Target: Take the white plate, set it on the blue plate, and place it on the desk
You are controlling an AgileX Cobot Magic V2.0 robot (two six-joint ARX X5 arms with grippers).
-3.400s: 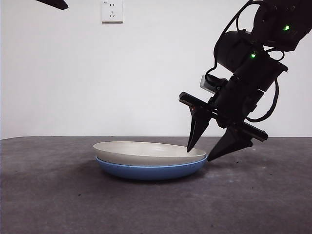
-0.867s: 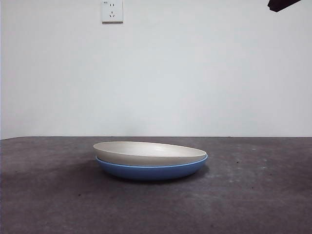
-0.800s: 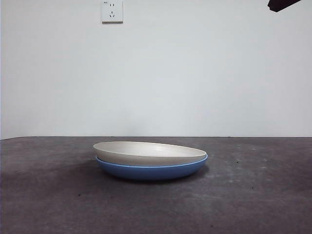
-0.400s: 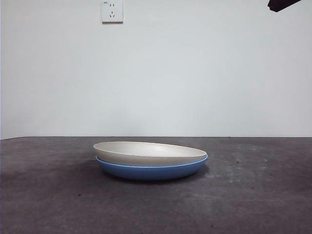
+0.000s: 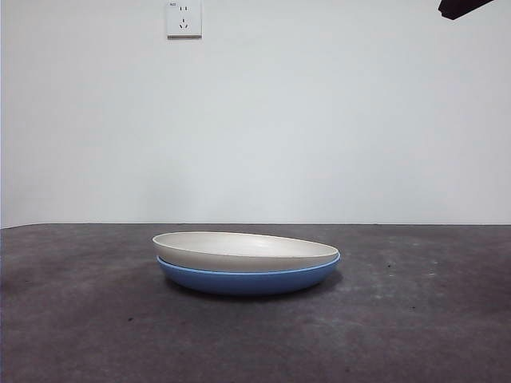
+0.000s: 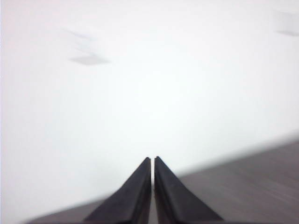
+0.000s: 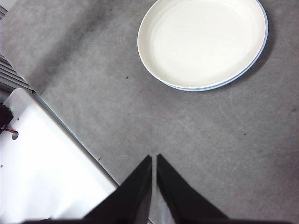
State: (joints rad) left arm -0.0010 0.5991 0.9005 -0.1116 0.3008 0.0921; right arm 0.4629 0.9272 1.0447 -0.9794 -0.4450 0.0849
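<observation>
white plate [image 5: 239, 249] sitting right on top of the blue plate [image 5: 247, 279], both in the middle of the desk [image 5: 415, 319]. only a thin blue edge peeking out under the white one, a bit more on one side. from above in the right wrist view, same white plate [image 7: 203, 42] round and clean inside, with a slim blue ring [image 7: 254, 63] showing along part of its rim.

right gripper [image 7: 153, 161] up high and well away from the plates, pinched closed, holding nothing. left gripper [image 6: 153, 162] pinched closed too, holding nothing, pointing at the white wall [image 6: 149, 84] with a strip of desk below. just a black tip [image 5: 465, 7] at the top corner of the front view. wall socket [image 5: 184, 17] up on the wall behind.
</observation>
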